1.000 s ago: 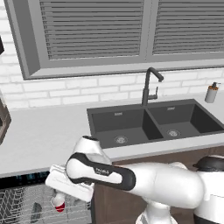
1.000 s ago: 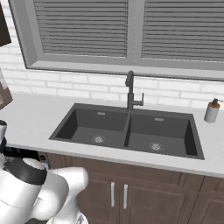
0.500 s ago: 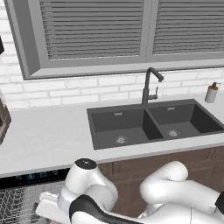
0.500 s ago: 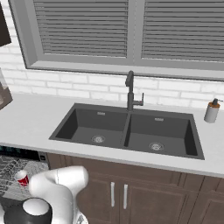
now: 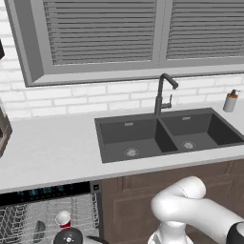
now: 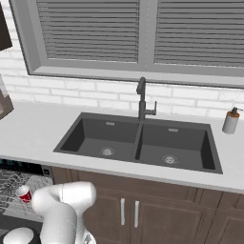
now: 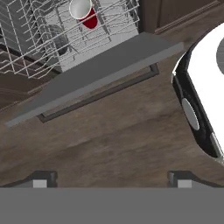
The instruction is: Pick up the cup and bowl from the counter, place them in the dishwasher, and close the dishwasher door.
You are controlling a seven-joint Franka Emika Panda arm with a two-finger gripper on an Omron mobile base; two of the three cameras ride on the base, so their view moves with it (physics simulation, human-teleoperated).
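- Kitchen floor of brown wood lies under the gripper (image 7: 109,178), whose jaws stand wide apart, holding nothing.
- Toward 12 o'clock in the hand view, the dishwasher door (image 7: 100,74) hangs open, handle bar beneath.
- Beyond it, at 11 o'clock, the cup (image 7: 83,11) sits in the dishwasher (image 5: 47,217) rack.
- Since a second ago the arm has dropped low, away from the cup.
- Counter (image 5: 52,152) carries neither piece.
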